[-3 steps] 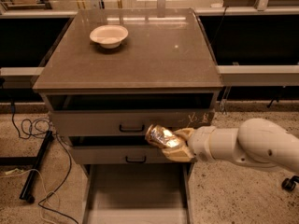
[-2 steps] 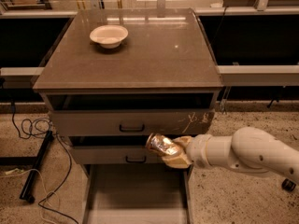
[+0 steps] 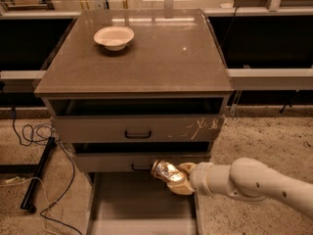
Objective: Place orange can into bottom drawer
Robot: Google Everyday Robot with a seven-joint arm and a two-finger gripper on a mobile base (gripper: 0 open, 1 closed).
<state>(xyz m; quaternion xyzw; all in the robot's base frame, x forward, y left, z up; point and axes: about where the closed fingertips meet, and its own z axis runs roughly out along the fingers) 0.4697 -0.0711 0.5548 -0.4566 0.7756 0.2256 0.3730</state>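
Lower and a little further left than a second ago, the orange can (image 3: 162, 170) hangs above the right rear part of the open bottom drawer (image 3: 137, 207), not touching its floor. It is small and shiny, orange-brown with bright silvery glints, its sides dented, and it lies tilted with one end towards the left. The hand (image 3: 172, 177) is closed around it, tan fingers gripping its right end, on a white arm (image 3: 254, 182) reaching in from the drawer's right. Directly above the bottom drawer sit the middle drawer (image 3: 107, 162) and top drawer (image 3: 98, 129), both slightly pulled out. Higher still, the desk (image 3: 156, 62) carries a white bowl (image 3: 114, 36) near its far left.
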